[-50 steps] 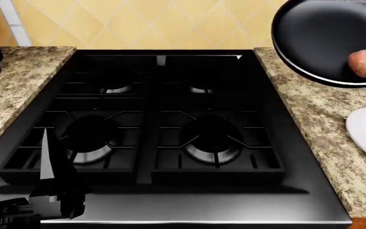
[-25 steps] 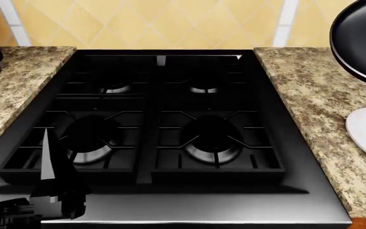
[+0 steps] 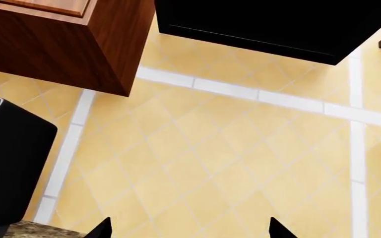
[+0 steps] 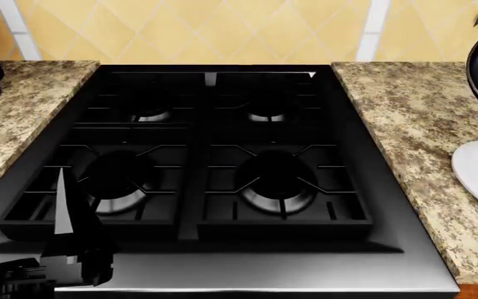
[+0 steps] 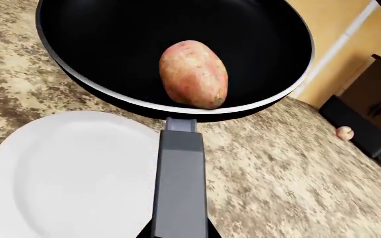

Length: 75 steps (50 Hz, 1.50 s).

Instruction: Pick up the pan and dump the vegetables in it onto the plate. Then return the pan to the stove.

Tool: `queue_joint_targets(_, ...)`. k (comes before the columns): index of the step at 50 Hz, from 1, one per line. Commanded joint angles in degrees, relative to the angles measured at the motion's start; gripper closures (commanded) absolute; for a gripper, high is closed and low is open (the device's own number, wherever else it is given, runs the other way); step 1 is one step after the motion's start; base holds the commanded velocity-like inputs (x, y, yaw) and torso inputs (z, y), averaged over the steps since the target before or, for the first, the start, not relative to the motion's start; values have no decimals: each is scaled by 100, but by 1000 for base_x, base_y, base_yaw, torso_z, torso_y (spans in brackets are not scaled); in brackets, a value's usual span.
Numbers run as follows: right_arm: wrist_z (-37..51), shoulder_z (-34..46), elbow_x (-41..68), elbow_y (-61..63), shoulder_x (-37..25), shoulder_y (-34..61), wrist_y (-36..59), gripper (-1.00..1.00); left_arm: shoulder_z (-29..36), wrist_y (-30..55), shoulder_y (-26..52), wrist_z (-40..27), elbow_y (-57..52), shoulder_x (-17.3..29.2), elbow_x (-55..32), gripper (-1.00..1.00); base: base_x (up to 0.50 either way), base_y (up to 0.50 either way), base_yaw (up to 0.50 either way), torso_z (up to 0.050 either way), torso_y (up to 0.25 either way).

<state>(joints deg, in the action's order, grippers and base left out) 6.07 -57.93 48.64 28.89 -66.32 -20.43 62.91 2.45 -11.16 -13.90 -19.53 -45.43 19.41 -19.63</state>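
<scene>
Left hand [image 4: 56,261]: low at the near left in the head view, in front of the stove's front trim; only dark shapes show there. In the left wrist view two dark fingertips [image 3: 101,229] stand well apart with nothing between them, so the hand is released.
Stove [image 4: 214,156]: black four-burner range in the middle of the head view, grates bare.
Counter [image 4: 405,124]: speckled stone on both sides of the stove.
Pan [image 5: 177,49]: held up above the right counter, only its rim showing at the right edge of the head view; in the right wrist view the bowl is near level and its grey handle runs back toward the camera.
Potato [image 5: 194,73]: lying inside the pan, against the wall nearest the handle.
Plate [image 5: 65,173]: white, on the right counter, bare, just beside and below the pan; the handle crosses over its edge.
Right hand: its dark fingertips show at the bottom of the right wrist view, closed on the pan's handle.
</scene>
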Motion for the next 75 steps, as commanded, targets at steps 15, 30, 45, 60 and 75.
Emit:
queue_joint_targets(15, -759, -1006, -1234, 504, 330, -756, 177, 100, 63, 4, 34, -57, 33, 36, 40, -100, 0, 0, 0, 0, 1)
queue_joint_targets(30, -1214, -1393, -1964, 744, 662, -1461, -35, 100, 89, -23, 13, -85, 20, 59, 71, -100, 0, 0, 0, 0, 1)
queue_joint_targets(45, -1435, -1436, -2234, 578, 1034, -1621, -324, 100, 124, 7, 15, -123, -13, 95, 83, -100, 0, 0, 0, 1, 1)
queue_joint_targets(60, -1491, -1399, -2607, 527, 1152, -1744, -585, 100, 164, -23, 25, -138, 22, 110, 109, -100, 0, 0, 0, 0, 1)
queue_joint_targets(75, -1376, -1222, -3000, 619, 1023, -1727, -907, 100, 192, -32, 31, -167, 38, 130, 127, -100, 0, 0, 0, 1, 1)
